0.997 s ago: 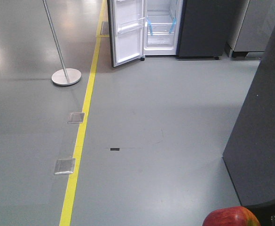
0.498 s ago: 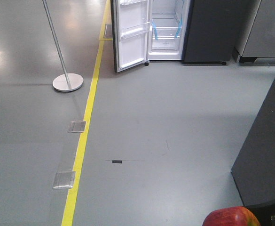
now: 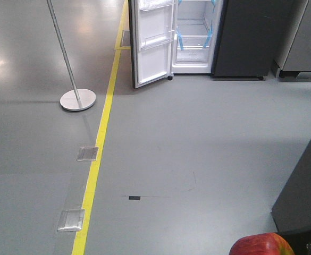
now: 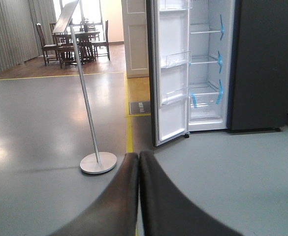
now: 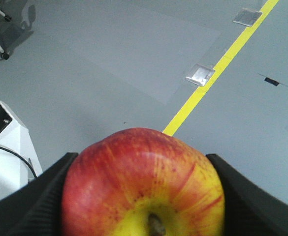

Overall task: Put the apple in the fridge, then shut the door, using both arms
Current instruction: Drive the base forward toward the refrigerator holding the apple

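We see the right gripper (image 5: pixel 141 158) clamped on the apple (image 5: pixel 144 182), one black finger pressed against each side of it. The apple's stem end and yellow patch face the right wrist camera. It hangs above the grey floor (image 5: pixel 109 59), with a yellow line (image 5: pixel 217 64) running past behind it.

In the front view only the apple's red top shows at the bottom edge. The black bit beside it is probably that same gripper, but it is cropped too tight to say.

The left gripper (image 4: pixel 139 156) has its two fingers pressed together with nothing between them. It points toward the fridge (image 4: pixel 208 73).

The fridge stands well apart from the apple, at the far end of the floor. Its door (image 3: pixel 152 48) is swung open to the left, showing the white inner face and clear bins. White shelves and blue tape strips (image 4: pixel 220 29) show inside. The dark panel (image 3: pixel 248 37) to the right is closed.

A stand (image 3: pixel 78 99) with a round base sits left of the yellow line. Two metal plates (image 3: pixel 87 153) lie along that line. A dark cabinet (image 3: pixel 304 186) fills the right edge.
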You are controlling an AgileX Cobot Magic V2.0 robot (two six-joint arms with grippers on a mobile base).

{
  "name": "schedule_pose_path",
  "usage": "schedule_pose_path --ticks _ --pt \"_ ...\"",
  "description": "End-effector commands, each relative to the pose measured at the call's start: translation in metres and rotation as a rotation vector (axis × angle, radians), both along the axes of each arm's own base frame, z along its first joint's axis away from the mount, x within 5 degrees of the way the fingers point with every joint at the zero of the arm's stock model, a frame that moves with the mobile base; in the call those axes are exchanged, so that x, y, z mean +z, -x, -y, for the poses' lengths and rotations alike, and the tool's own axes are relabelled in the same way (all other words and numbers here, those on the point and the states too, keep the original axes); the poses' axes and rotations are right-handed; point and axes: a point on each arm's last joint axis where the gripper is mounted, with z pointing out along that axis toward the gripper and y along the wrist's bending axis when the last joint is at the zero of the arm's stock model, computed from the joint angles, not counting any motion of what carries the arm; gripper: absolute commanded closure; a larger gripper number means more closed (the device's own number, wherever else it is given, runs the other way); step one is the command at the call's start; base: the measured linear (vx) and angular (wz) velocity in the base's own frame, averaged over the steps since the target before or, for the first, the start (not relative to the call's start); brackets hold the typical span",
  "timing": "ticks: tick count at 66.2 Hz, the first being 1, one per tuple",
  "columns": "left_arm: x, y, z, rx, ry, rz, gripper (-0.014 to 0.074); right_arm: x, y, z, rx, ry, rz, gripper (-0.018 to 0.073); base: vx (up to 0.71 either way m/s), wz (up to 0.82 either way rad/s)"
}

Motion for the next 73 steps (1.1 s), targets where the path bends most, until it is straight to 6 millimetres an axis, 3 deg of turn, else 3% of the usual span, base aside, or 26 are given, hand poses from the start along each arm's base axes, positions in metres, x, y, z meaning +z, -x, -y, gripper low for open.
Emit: schedule_pose_path --ticks 1,73 --pt "0.0134 0.0022 0.0003 -0.008 0.015 0.107 0.0603 0.0125 -0.0032 -0.0019 -0.019 -0.055 0.052 0.0356 0.21 0.04" --pt "0.0134 0.0022 0.0003 -0.008 0.015 0.107 0.0603 0.0125 -0.0031 -0.0019 -0.019 -0.055 0.051 0.0356 0.22 -0.02"
